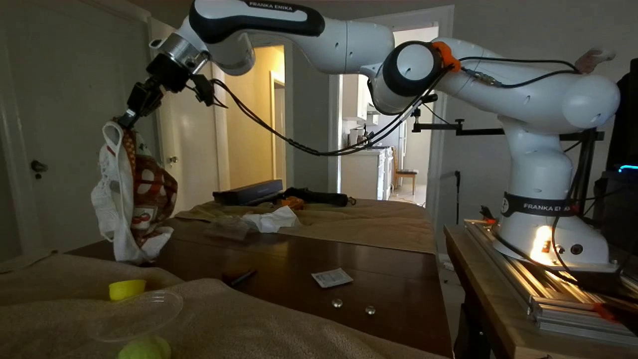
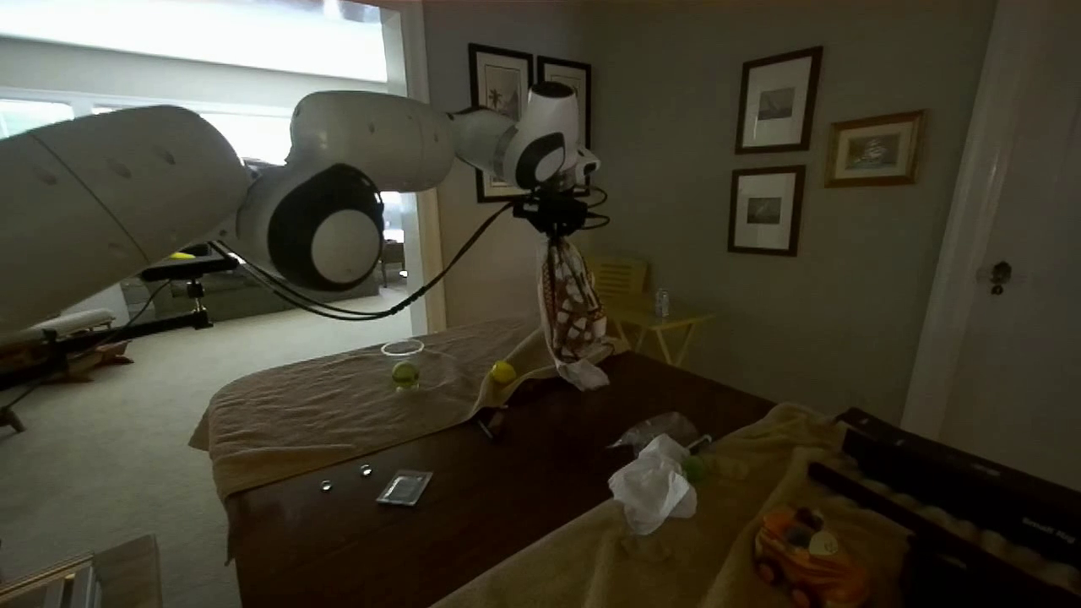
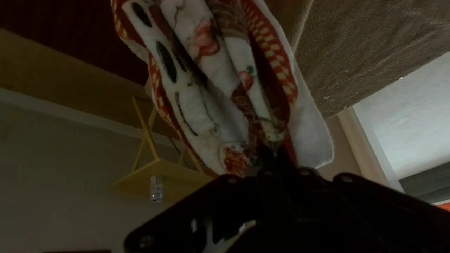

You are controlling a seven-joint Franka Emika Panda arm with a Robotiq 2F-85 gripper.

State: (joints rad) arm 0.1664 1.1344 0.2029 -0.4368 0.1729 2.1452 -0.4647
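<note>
My gripper (image 1: 128,118) is shut on the upper end of a patterned cloth (image 1: 152,184), red, white and brown with white edges. The cloth hangs down in folds. In an exterior view the gripper (image 2: 555,230) holds the cloth (image 2: 576,308) over the edge of the dark table; I cannot tell whether its white lower end touches the tabletop. In the wrist view the dark fingertips (image 3: 274,151) pinch the bunched cloth (image 3: 207,40), and the fabric partly hides them. A yellow cup-like piece (image 1: 127,289) lies on the beige blanket near the cloth.
The dark wooden table (image 1: 279,269) bears a silver packet (image 1: 332,277), two small shiny round pieces (image 1: 337,303) and a dark pen-like thing (image 2: 487,425). A clear lid (image 2: 403,347), green ball (image 2: 405,374), white crumpled sheet (image 2: 654,485) and orange toy car (image 2: 811,557) lie around.
</note>
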